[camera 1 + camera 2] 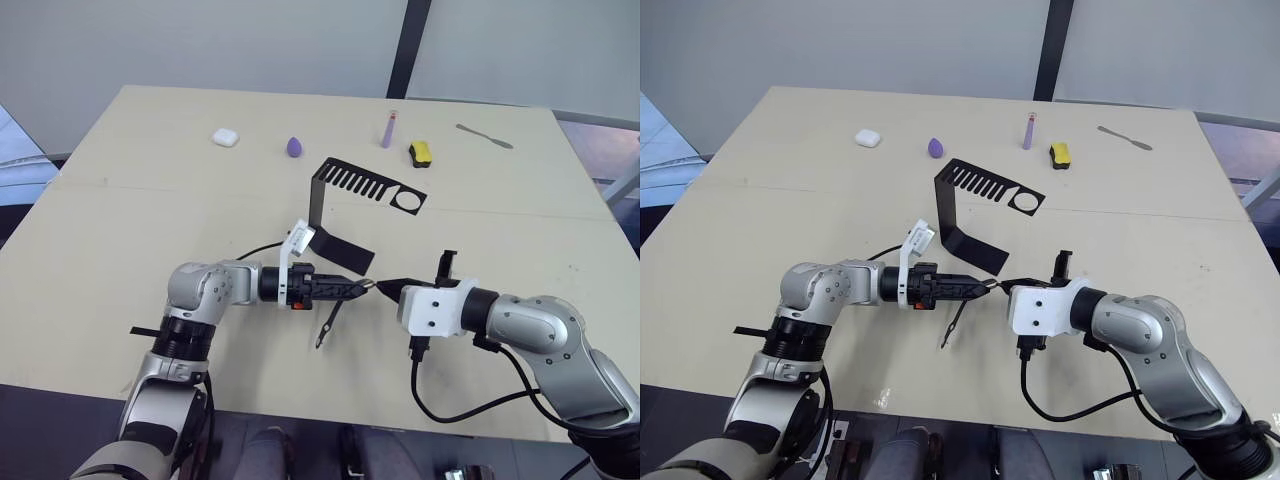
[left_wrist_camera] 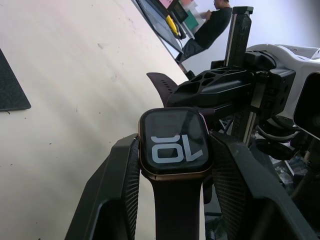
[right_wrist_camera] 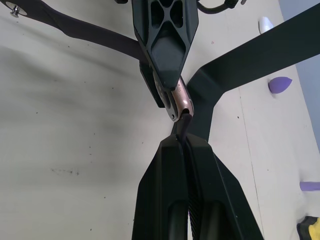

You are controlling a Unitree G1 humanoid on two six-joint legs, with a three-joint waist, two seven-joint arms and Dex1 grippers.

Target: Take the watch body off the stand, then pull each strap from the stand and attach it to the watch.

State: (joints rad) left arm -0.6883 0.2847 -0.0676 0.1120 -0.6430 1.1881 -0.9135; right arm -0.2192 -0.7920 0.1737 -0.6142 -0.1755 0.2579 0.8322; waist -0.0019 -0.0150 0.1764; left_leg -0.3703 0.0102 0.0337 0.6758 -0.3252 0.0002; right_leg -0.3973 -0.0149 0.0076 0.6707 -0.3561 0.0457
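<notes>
The table (image 1: 120, 180) is a wide pale surface, and the two grippers meet over its near half, just in front of the stand (image 1: 345, 205). Between the stand and the table's near edge the surface is bare apart from the arms and a cable. Beyond the stand, toward the far edge, lie a white case (image 1: 224, 137), a purple teardrop piece (image 1: 294, 147), a pale purple tube (image 1: 388, 129), a yellow-and-black block (image 1: 421, 152) and a slim metal tool (image 1: 485, 136), all well apart from the grippers.

The left gripper (image 1: 352, 288) points toward the right one, its fingers clamped on the watch body (image 2: 173, 142), one finger against each side of the case, the screen facing the wrist camera. A dark strap (image 1: 327, 323) hangs from the watch body down toward the table, on the near side of the stand's flat base.

The right gripper (image 1: 390, 288) has its fingers closed together on the second strap (image 3: 184, 125), whose end meets the edge of the watch body. The two gripper tips are almost touching, just beside the front corner of the stand's base.
</notes>
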